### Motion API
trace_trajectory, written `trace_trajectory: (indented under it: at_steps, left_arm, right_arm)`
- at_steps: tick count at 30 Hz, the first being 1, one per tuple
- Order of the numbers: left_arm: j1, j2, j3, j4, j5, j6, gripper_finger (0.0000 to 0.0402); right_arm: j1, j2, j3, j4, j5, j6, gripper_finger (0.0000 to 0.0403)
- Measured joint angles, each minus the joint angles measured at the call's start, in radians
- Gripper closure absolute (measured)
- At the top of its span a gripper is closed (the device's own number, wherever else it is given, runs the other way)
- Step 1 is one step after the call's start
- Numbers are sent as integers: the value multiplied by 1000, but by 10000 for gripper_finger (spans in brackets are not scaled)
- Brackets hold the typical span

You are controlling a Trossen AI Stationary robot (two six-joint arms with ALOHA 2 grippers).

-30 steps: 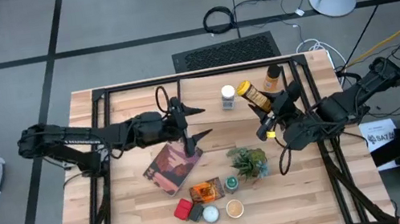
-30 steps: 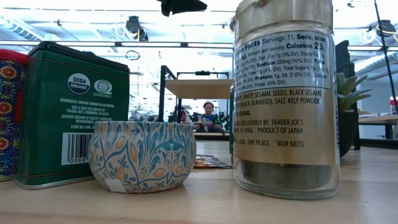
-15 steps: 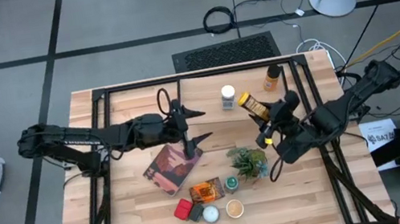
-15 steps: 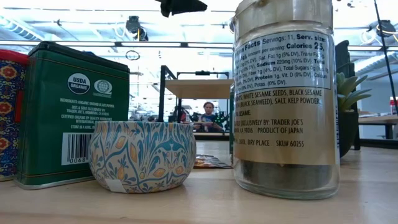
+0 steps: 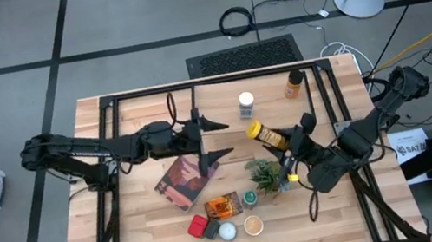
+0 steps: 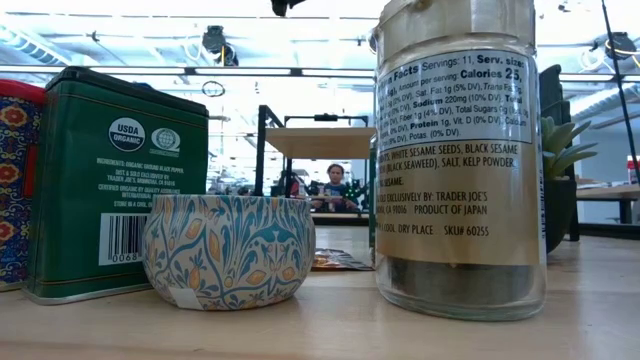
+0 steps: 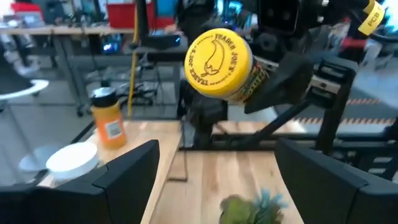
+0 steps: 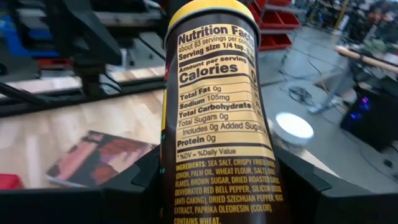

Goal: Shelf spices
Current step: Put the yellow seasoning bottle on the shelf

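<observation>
Moved since earlier: right gripper (image 5: 289, 147) with yellow-capped jar (image 5: 265, 134) now nearer mid-counter, away from the far right corner; jar lifted and tilted, cap toward the left arm
Unmoved since earlier: left gripper (image 5: 217, 139), same spot beside the maroon book (image 5: 186, 179)
Right jaws: pinching the yellow-capped jar by its dark labelled body, nutrition label filling the right wrist view (image 8: 217, 118)
Left jaws: spread wide, nothing between them, pointing across the counter (image 5: 156, 236) at the held jar
Left wrist view: yellow cap (image 7: 219, 63) facing the camera, clear of the counter, right arm dark behind it
Shelf: light board on a black frame, seen far back in the low view (image 6: 318, 141); whether any spice stands on it cannot be told
White-capped jar: upright near the far edge (image 5: 246, 104)
Orange bottle: upright near the far edge, right of the white-capped jar, well apart (image 5: 293, 84)
Near-edge cluster: red tin (image 5: 198, 226), orange packet (image 5: 222, 205), round white-topped tin (image 5: 227, 232), tan-topped jar (image 5: 254, 224), green-topped jar (image 5: 249, 199)
Potted plant: just beside the right gripper, near mid-counter (image 5: 267, 174)
Low view foreground: green tin (image 6: 115, 180), patterned round tin (image 6: 228, 250), tall sesame jar (image 6: 458, 160)
Background: person seated far behind the counter (image 6: 333, 187)
</observation>
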Motion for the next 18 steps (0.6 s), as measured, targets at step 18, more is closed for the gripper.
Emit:
trace_trajectory:
  at_steps: [18]
  left_arm:
    - [0,218,1,646,176,-9,73]
  right_arm:
    - [18,0,0,477,-117,-441,207]
